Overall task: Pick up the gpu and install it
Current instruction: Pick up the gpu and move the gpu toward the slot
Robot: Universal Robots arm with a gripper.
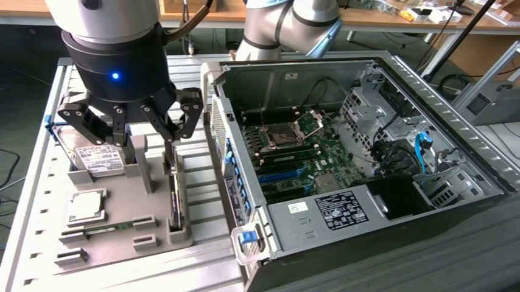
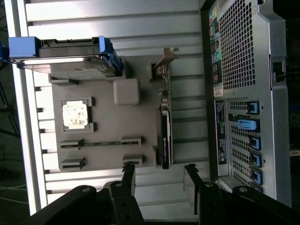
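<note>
Beneath the spread end effector (image 1: 148,139) stands the gpu (image 1: 174,201).

Even, diffuse light fell from overhead, and shadows on the grey tray (image 1: 154,207) were soft and faint. In the exterior view a blue lamp (image 1: 115,76) glowed on the dark wrist of the arm (image 1: 114,55). The open computer case (image 1: 268,79) was well lit inside, except for one murky lower corner. In the wrist view the slatted counter (image 2: 112,18) was washed pale, a chip (image 2: 75,115) glared white, and the pincer (image 2: 159,168) stood in dark silhouette.
</note>
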